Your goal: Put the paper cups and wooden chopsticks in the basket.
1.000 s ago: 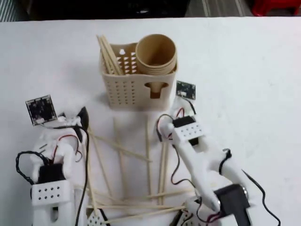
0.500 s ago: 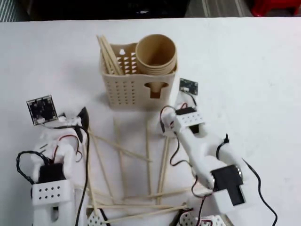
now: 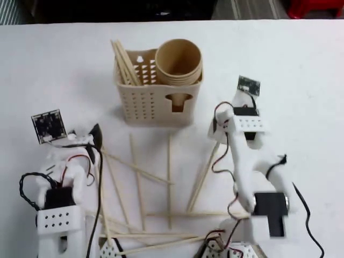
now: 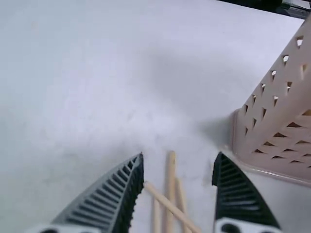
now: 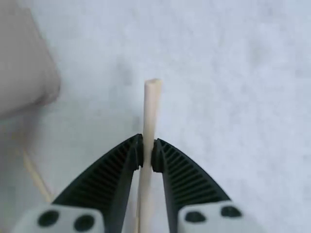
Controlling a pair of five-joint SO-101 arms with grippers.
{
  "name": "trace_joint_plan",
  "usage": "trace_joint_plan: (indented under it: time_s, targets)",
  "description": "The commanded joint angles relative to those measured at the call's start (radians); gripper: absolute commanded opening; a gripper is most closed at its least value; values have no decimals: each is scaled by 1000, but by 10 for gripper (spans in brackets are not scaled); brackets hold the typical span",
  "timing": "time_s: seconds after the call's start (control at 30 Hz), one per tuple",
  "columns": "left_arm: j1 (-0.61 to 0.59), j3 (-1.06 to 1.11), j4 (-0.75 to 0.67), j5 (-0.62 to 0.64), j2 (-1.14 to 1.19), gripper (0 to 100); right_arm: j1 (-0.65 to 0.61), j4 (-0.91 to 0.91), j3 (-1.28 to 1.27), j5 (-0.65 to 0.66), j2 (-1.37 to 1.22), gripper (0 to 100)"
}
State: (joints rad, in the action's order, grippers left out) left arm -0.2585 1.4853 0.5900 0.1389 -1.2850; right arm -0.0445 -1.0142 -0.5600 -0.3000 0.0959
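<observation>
- The right claw (image 5: 147,145) is clamped on a pair of chopsticks, just off the basket (image 3: 153,102).
- The left claw (image 4: 177,162) stands wide open over chopstick ends (image 4: 170,184) on the table (image 4: 97,73), near the basket's corner.
- Paper cups (image 3: 178,62) and a bundle of chopsticks (image 3: 122,59) stand in the basket.
- Loose chopsticks (image 3: 138,177) lie scattered in front of it.

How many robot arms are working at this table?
2. The left arm sits left of the scattered sticks, jaws open above loose chopsticks. The right arm is to the right of the basket, jaws shut on a pair of chopsticks.
</observation>
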Motion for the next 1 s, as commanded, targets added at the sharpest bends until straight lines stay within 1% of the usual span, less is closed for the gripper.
trace_joint_plan:
  time_s: [0.0, 0.1, 0.2, 0.33, 0.4, 0.63, 0.73, 0.83, 0.97]
  targets:
    - [-10, -3, -23, -12, -16, 234, 15, -39, 46, 9, 165, 17]
    - [-10, -2, -23, -12, -16, 234, 10, -42, 48, 11, 272, 17]
    - [-10, -2, -23, -12, -16, 234, 8, -38, 51, 43, 380, 17]
    - [-10, -2, -23, -12, -16, 234, 12, -44, 97, 46, 513, 17]
    - [-10, -2, -23, -12, -16, 234, 10, -45, 124, 71, 573, 17]
    - [-10, -2, -25, -12, -16, 234, 5, -117, 308, 86, 694, 17]
    - [-10, -2, -25, -12, -16, 234, -44, -154, 422, 84, 700, 17]
    - [-10, -2, -25, -12, -16, 234, -111, -154, 517, 80, 699, 17]
    - [-10, -2, -25, -12, -16, 234, -211, -76, 595, 86, 699, 17]
